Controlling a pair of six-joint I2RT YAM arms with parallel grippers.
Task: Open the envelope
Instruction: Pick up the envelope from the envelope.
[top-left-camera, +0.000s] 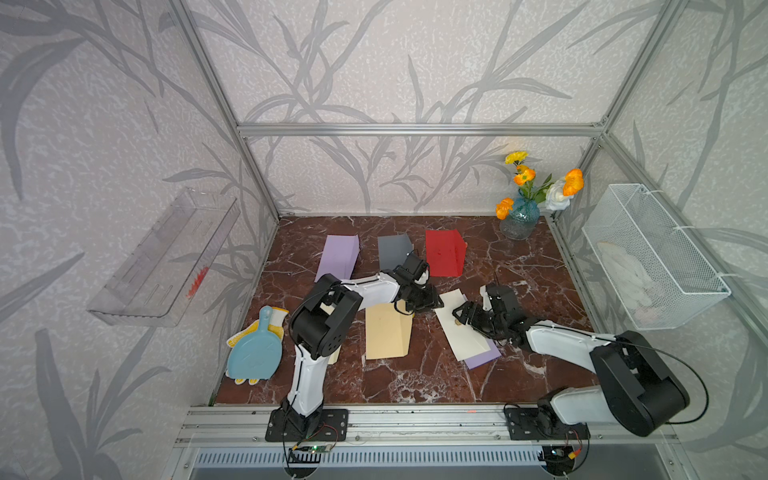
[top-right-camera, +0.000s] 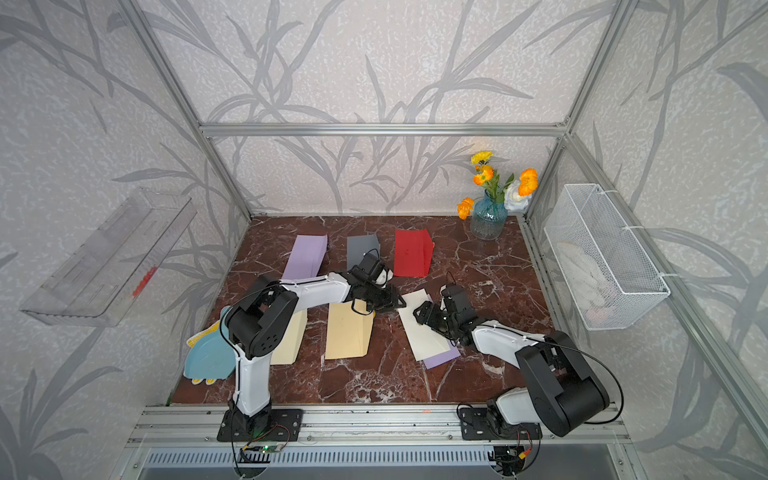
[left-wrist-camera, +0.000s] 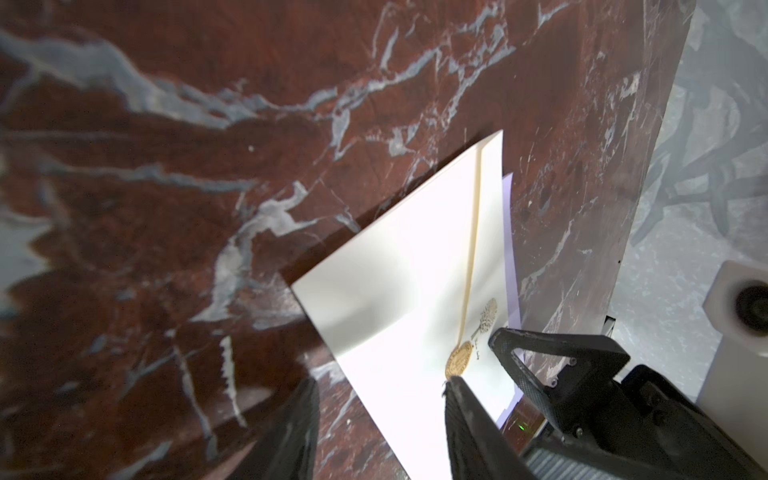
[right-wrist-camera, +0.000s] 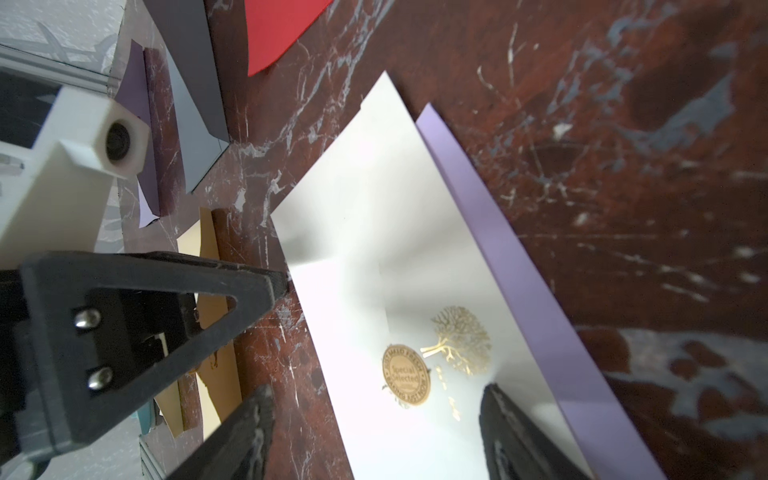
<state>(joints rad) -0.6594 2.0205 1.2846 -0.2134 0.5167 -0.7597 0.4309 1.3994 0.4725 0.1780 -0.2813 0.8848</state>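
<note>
**Top views.** The white envelope (top-left-camera: 461, 332) is seen flat on the desk (top-left-camera: 415, 382), right of centre and slanted. It lies over a purple envelope (top-left-camera: 484, 358), of which only a strip shows. The left hand (top-left-camera: 434, 305) is held at the white envelope's far left edge. The right hand (top-left-camera: 459, 312) is held over its middle, by the gold sticker (top-left-camera: 457, 321). The same layout is recorded in both top views (white envelope (top-right-camera: 424, 332)). Contact with the paper cannot be told from here. A red envelope (top-left-camera: 444, 253) and a grey envelope (top-left-camera: 392, 249) lie farther back.

**Left wrist view.** The left hand (left-wrist-camera: 378, 382) is seen with its fingers spread. One fingertip (left-wrist-camera: 457, 395) is just beside the gold sticker (left-wrist-camera: 459, 359). The flap edge is seen running up to the sticker, and the flap lies shut. A finger (left-wrist-camera: 590, 353) of the right hand is seen near the sticker.

**Right wrist view.** The right hand (right-wrist-camera: 378, 390) is spread wide, with the gold sticker (right-wrist-camera: 406, 380) between its fingers. A gold tree print (right-wrist-camera: 459, 340) is noted beside the sticker. A finger (right-wrist-camera: 174, 291) of the left hand is seen with its tip at the white envelope's edge.
</note>
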